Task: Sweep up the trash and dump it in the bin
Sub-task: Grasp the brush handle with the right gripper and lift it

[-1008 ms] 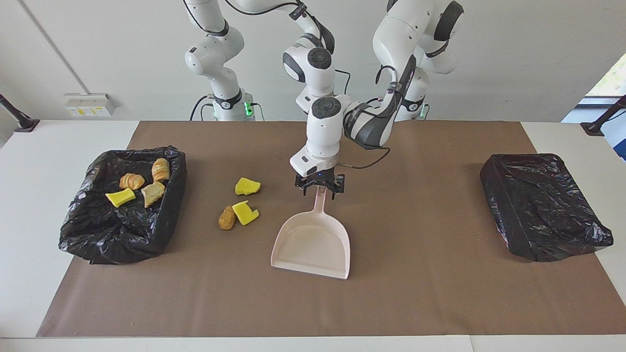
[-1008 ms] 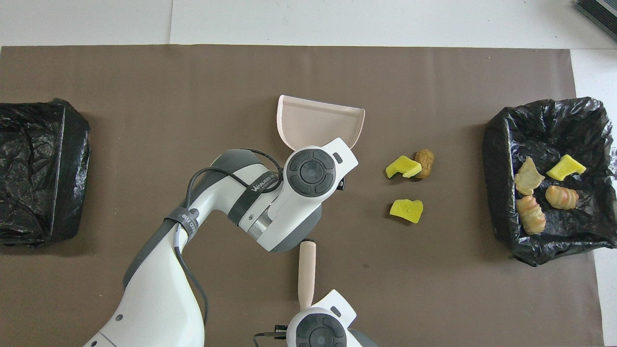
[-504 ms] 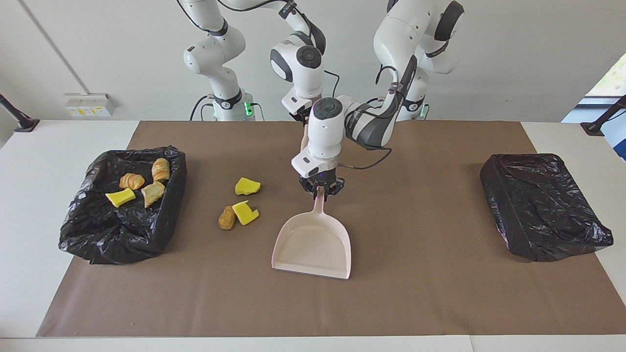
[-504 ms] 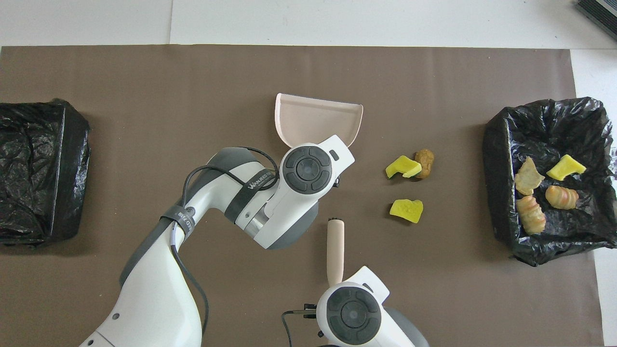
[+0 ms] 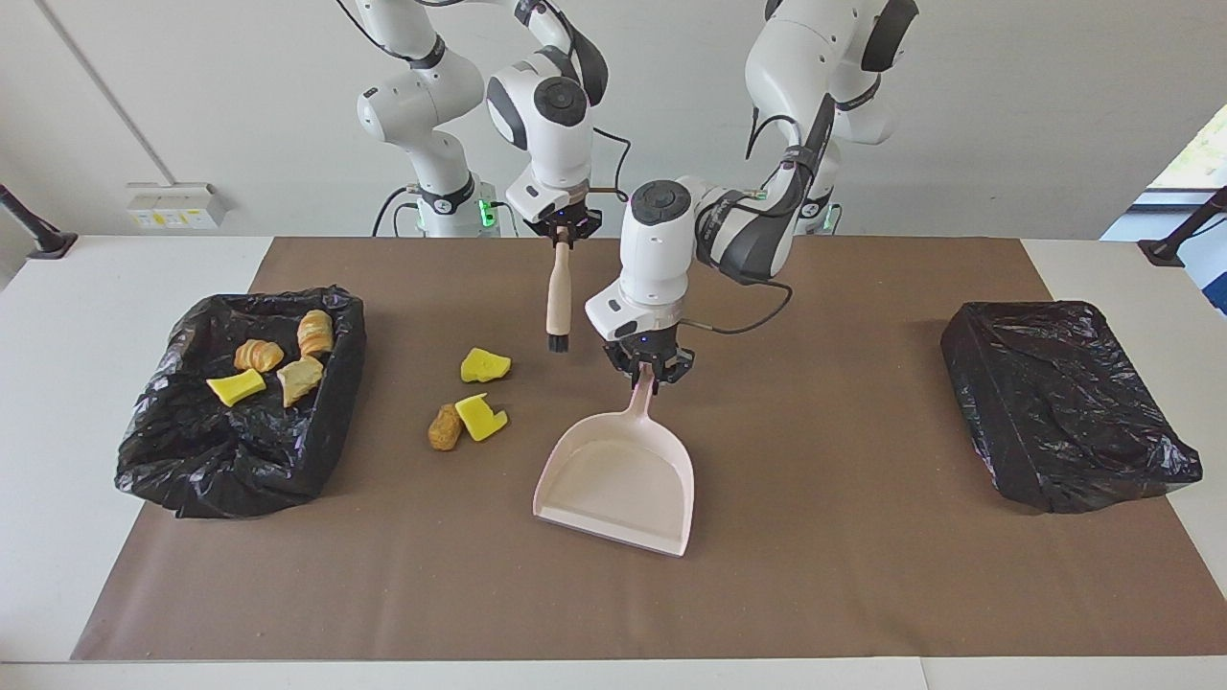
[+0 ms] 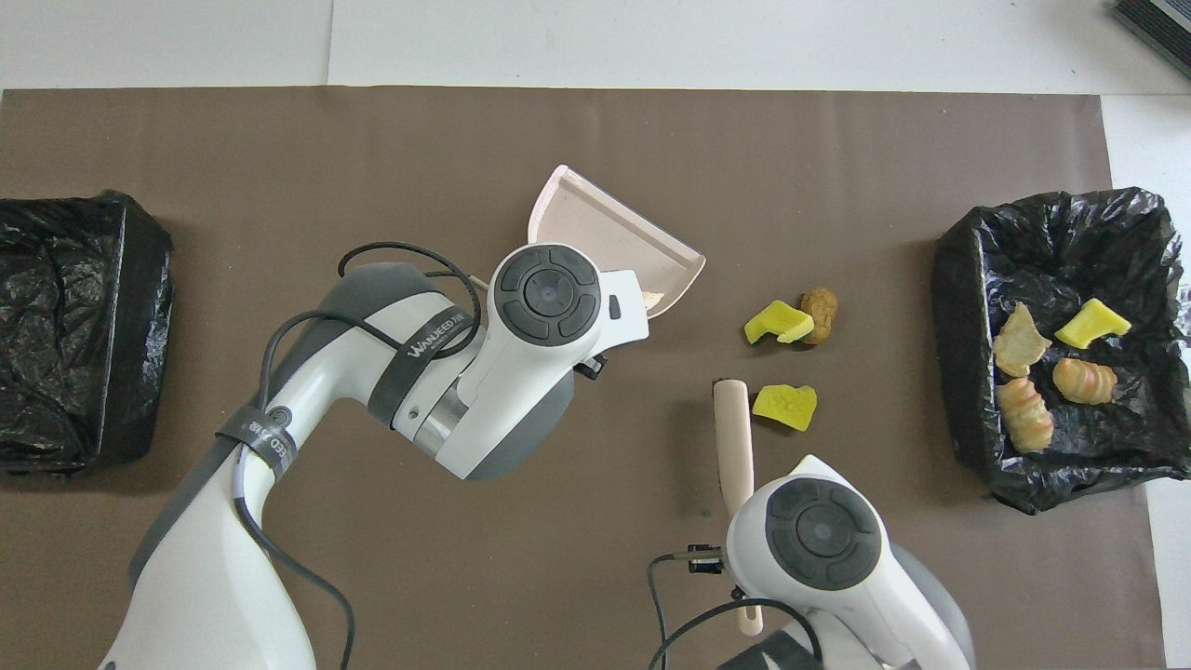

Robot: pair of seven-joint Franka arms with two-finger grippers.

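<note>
A pale pink dustpan (image 5: 618,484) (image 6: 595,233) lies mid-mat, and my left gripper (image 5: 651,372) is shut on its handle. My right gripper (image 5: 564,228) is shut on a brush (image 5: 557,297) (image 6: 733,437) that hangs bristles-down over the mat beside the loose trash. That trash is a yellow chunk (image 5: 484,365) (image 6: 786,406), a second yellow chunk (image 5: 479,416) (image 6: 777,322) and a brown lump (image 5: 445,426) (image 6: 821,314), between the dustpan and the bin. The black-bagged bin (image 5: 192,479) (image 6: 958,354) holds several more pieces. In the overhead view the wrists hide both grippers.
A second black-bagged bin (image 5: 1064,402) (image 6: 65,326) stands at the left arm's end of the table. A brown mat (image 5: 815,575) covers most of the white tabletop.
My left gripper has shut on the dustpan handle and turned the pan slightly. My right arm has carried the brush toward the loose trash.
</note>
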